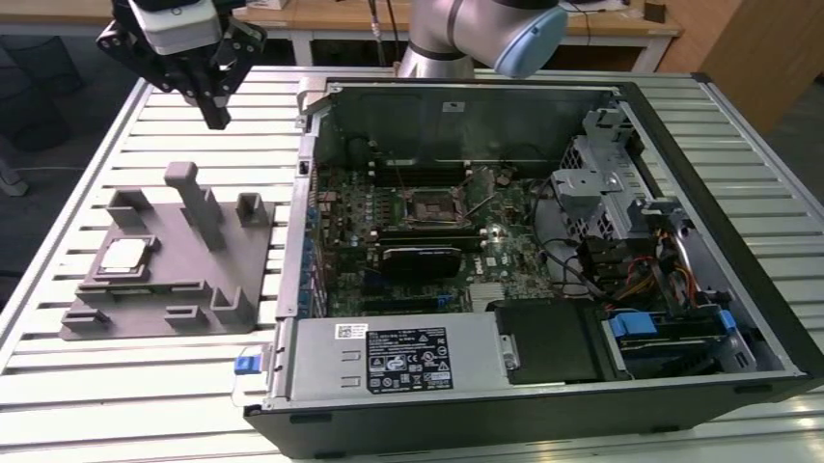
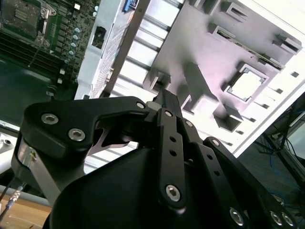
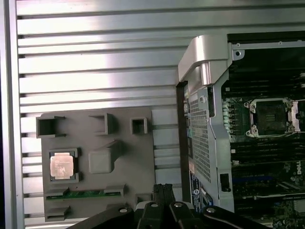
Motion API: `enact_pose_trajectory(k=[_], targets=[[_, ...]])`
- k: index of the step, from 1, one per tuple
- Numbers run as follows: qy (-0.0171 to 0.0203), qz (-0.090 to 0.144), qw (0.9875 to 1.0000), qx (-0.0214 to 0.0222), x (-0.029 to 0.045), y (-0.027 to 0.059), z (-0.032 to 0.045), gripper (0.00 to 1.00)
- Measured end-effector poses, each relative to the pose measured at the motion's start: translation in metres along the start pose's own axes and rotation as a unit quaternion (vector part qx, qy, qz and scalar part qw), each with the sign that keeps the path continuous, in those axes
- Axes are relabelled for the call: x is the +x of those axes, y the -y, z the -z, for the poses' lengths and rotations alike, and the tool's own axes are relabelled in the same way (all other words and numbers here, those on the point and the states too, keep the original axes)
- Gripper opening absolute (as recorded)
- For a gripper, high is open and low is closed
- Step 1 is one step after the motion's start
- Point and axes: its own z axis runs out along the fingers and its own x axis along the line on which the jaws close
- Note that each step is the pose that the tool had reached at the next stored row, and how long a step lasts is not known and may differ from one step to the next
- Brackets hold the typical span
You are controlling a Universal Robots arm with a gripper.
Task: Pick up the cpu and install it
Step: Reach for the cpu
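The cpu (image 1: 125,256), a small silver-white square, lies in a recess of the grey fixture (image 1: 193,280) on the exterior view's left of the table. It also shows in both wrist views as the cpu (image 3: 63,165) (image 2: 246,84), seated in the fixture (image 3: 128,157) (image 2: 200,52). My gripper (image 1: 214,118) hangs above the table behind the fixture, well above and apart from the cpu. Its fingers (image 3: 162,192) are pressed together with nothing between them. The black motherboard socket (image 1: 425,204) (image 3: 270,116) sits bare inside the open computer case.
The open computer case (image 1: 721,318) lies on the slatted metal table (image 1: 154,386), to the exterior view's right of the fixture. Its raised side wall (image 1: 307,193) stands between fixture and motherboard. Upright posts (image 1: 183,178) rise from the fixture. Drive cages and cables fill the case's right part.
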Motion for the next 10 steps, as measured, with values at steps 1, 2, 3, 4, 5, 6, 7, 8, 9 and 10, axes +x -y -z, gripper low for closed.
enact_pose_trajectory(k=[1,2,3,4,5,6,7,8,9,10], targets=[[0.0,0.0,1.0,0.0,0.0014,0.0001,0.0,0.11],[0.0,0.0,1.0,0.0,0.0029,0.0002,0.0001,0.11],[0.0,0.0,1.0,0.0,0.0043,0.0002,0.0,0.11],[0.0,0.0,1.0,0.0,0.0057,0.0003,0.0,0.11],[0.0,0.0,1.0,0.0,0.0072,0.0004,0.0001,0.11],[0.0,0.0,1.0,0.0,0.0087,0.0005,0.0001,0.11],[0.0,0.0,1.0,0.0,0.0102,0.0006,0.0001,0.11],[0.0,0.0,1.0,0.0,0.0118,0.0007,0.0001,0.11],[0.0,0.0,1.0,0.0,0.0133,0.0007,0.0001,0.11],[0.0,0.0,1.0,0.0,0.0148,0.0008,0.0001,0.11]])
